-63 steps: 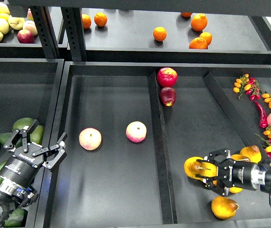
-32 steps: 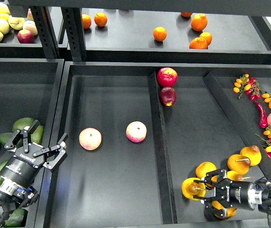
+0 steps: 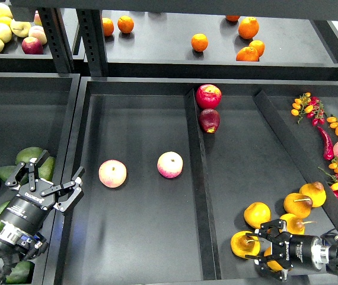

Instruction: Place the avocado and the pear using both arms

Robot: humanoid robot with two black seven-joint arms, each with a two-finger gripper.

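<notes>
Several dark green avocados (image 3: 30,156) lie in the left bin around and under my left arm. My left gripper (image 3: 46,180) is open and empty, hovering over that bin's right edge. My right gripper (image 3: 254,245) comes in from the lower right and is opening at a yellow-orange pear (image 3: 240,244), low near the front of the right compartment. Other pears (image 3: 257,214) (image 3: 297,205) (image 3: 314,193) lie just behind it.
Two pink-cream fruits (image 3: 112,173) (image 3: 170,164) lie in the middle compartment. Two red apples (image 3: 208,95) (image 3: 209,120) sit by the divider (image 3: 200,196). Oranges (image 3: 199,42) are on the back shelf. Chillies and small tomatoes (image 3: 326,142) fill the far right.
My right gripper has carried the pear down toward the front of the right compartment, uncovering the pears behind it. The left gripper has hardly moved.
</notes>
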